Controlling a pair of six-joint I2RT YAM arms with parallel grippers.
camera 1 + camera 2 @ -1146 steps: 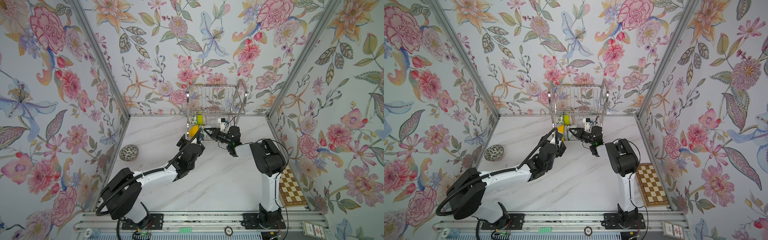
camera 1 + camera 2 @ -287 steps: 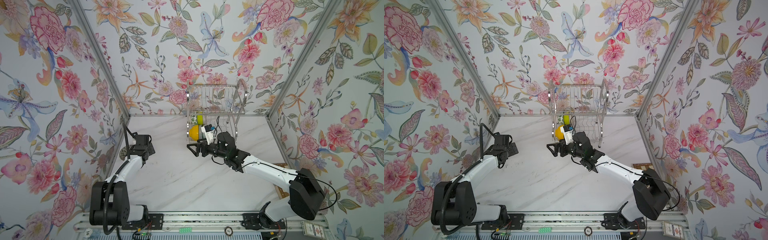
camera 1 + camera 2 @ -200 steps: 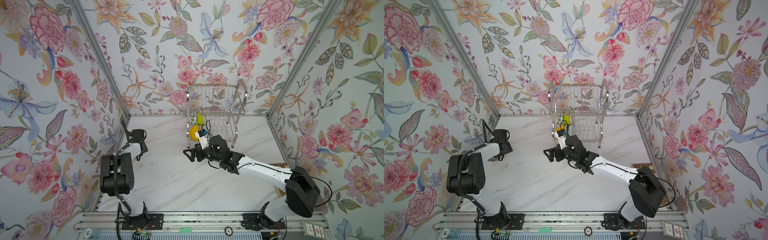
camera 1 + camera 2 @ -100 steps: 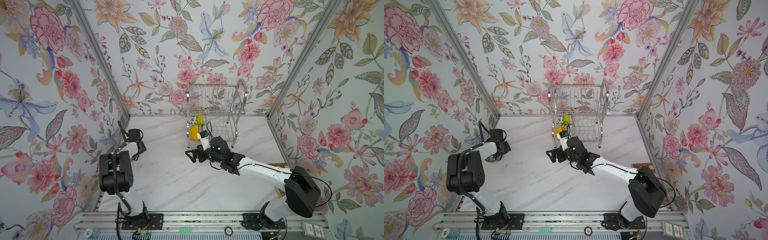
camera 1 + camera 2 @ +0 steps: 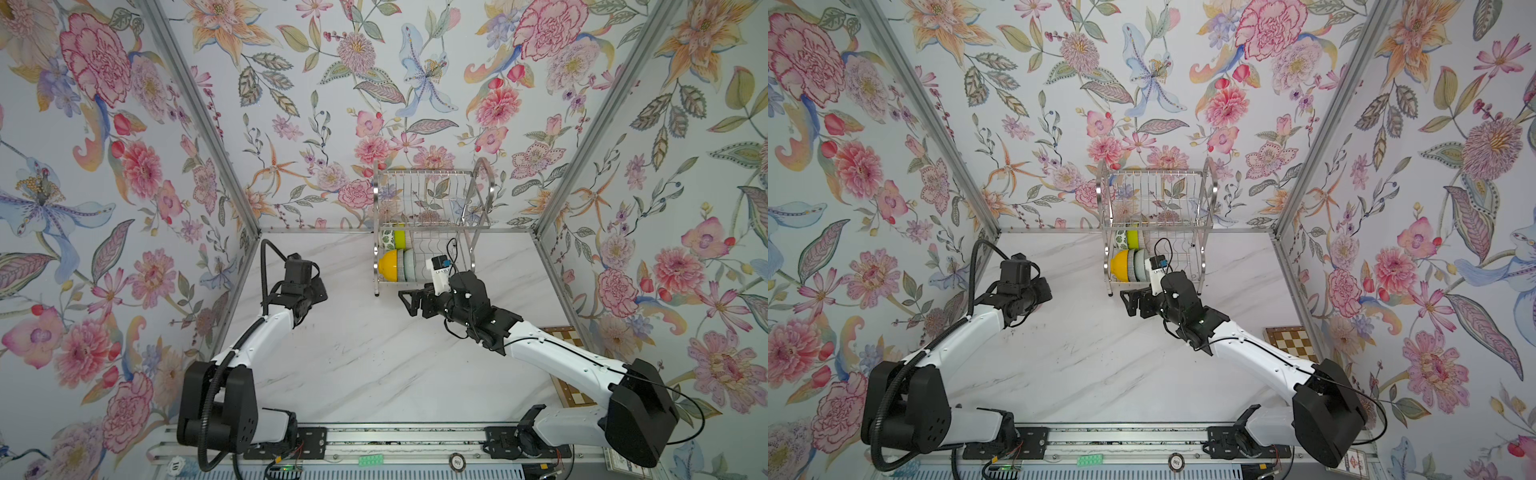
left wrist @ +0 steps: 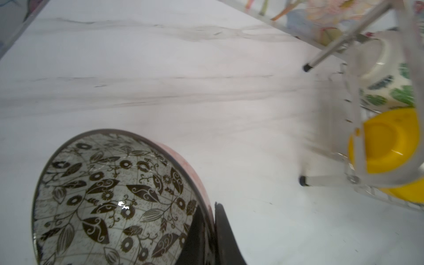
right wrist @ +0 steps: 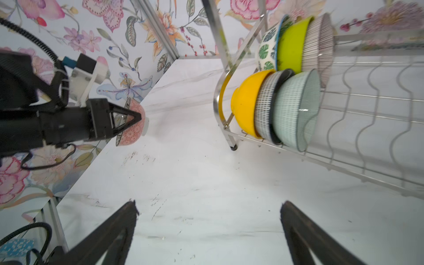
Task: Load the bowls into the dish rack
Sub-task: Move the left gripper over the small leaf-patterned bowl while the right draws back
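Tabletop: white marble; a wooden chessboard lies at its right edge
Dish rack: two-tier silver wire, standing at the far edge of the tabletop; six bowls stand on edge at its left end, in two rows of three
Near row: orange-yellow bowl outermost, then black-white speckled bowl, then pale celadon bowl, each touching the next
Far row: green-leaf white bowl, lime green bowl, pink radial-striped bowl, packed the same way; whether this row shares the near row's tier is hard to tell from these angles
Right gripper: jaws spread wide with nothing between them, hovering over the tabletop just in front of the rack's near left leg
Left gripper: clamped on the rim of the dark flower bowl, one finger inside, one outside, well apart from the rack
Dark flower bowl: dark leaves on white inside, pink-red outside; tipped on its side above the tabletop, holding nothing
Change, left: half a second ago the left gripper was down by the left wall; it has since come inward with the bowl lifted
Change, bowl: in the earliest views it lay alone on the tabletop by that wall
Change, right: higher and away from where it was in the earliest views, jaws now wide open instead of nearly shut
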